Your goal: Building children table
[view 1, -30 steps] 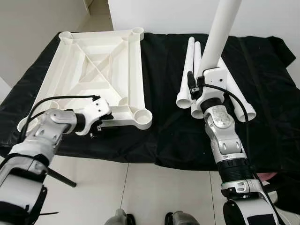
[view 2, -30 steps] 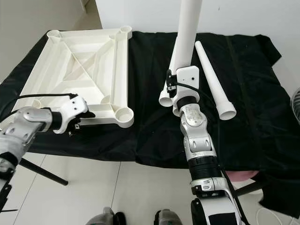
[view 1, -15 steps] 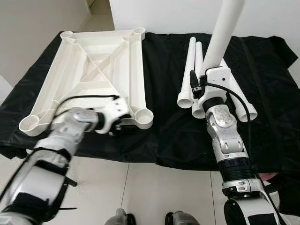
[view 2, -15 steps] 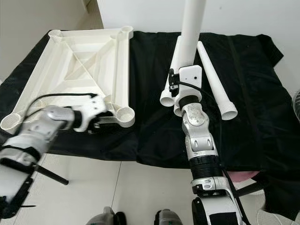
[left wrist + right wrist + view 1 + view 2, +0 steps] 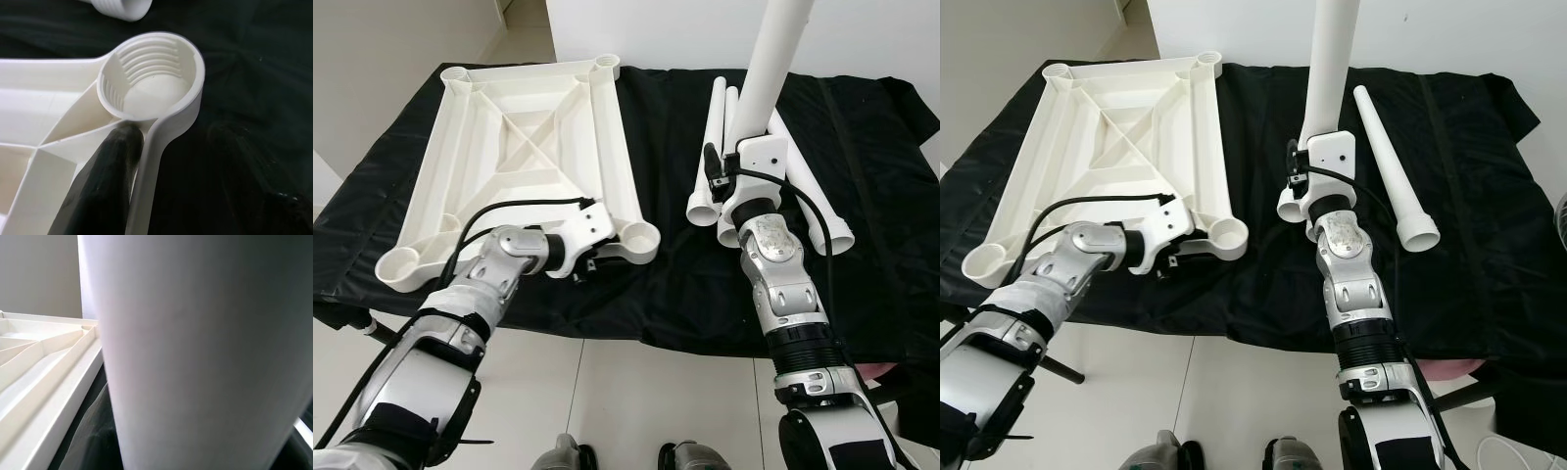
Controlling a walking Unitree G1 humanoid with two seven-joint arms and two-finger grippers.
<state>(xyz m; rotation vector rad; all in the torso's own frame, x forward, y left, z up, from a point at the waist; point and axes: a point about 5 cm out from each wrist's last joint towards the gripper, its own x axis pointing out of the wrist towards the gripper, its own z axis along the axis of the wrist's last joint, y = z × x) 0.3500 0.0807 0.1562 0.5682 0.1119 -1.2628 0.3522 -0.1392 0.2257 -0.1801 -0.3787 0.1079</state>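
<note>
Now upright leg (image 5: 773, 59) in right hand (image 5: 736, 171)

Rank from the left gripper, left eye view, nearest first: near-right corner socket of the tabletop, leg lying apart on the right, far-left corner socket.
1. Near-right corner socket, just beside the left gripper.
2. Leg lying apart, beyond the right arm.
3. Far-left corner socket, across the tabletop.

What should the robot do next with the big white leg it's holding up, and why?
Probably swing the upright leg in the right gripper over to the threaded corner socket. The left gripper is open around the rim of the upside-down tabletop beside that empty socket.
</note>
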